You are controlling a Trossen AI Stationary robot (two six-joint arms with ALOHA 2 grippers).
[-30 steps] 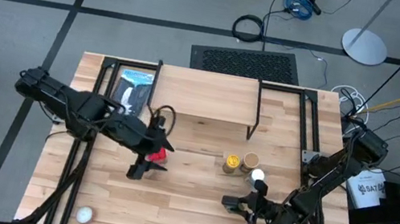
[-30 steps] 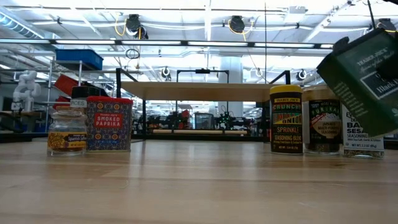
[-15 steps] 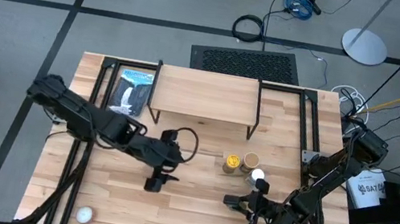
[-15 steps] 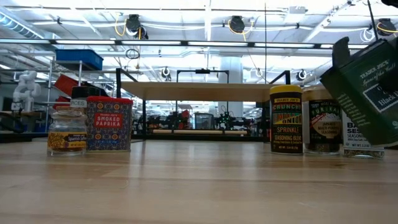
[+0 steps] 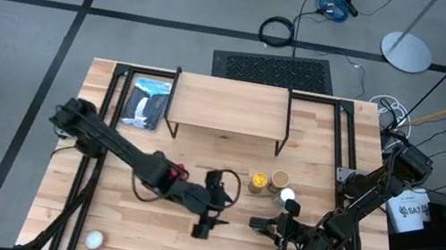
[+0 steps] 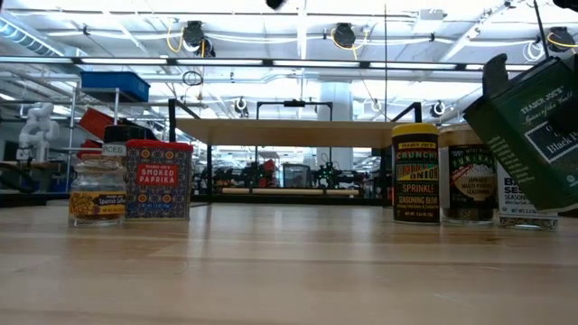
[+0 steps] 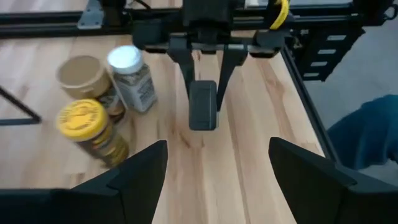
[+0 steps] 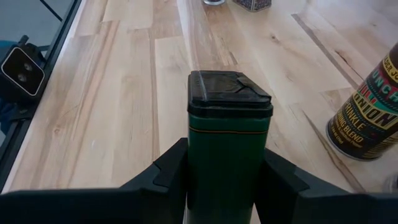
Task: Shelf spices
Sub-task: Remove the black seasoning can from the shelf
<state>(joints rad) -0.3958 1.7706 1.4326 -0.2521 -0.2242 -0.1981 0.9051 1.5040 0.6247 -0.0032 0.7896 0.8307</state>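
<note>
The low light-wood plank shelf on thin black legs [image 5: 228, 108] stands bare at twelve o'clock on the table. Seven spice containers are visible: three lidded jars [image 5: 272, 184] cluster at three o'clock, three more stand far off. The dark-green square tin [image 8: 229, 133], rigid, light, slick-sided, sits clamped by its flat faces in the right gripper [image 5: 280, 230] at five o'clock. The left gripper [image 5: 204, 225], fingers apart, faces it.

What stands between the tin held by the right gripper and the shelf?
The right gripper holds the dark green tin. The yellow-lidded jar, tan-lidded jar and white-lidded jar stand between it and the shelf.
</note>
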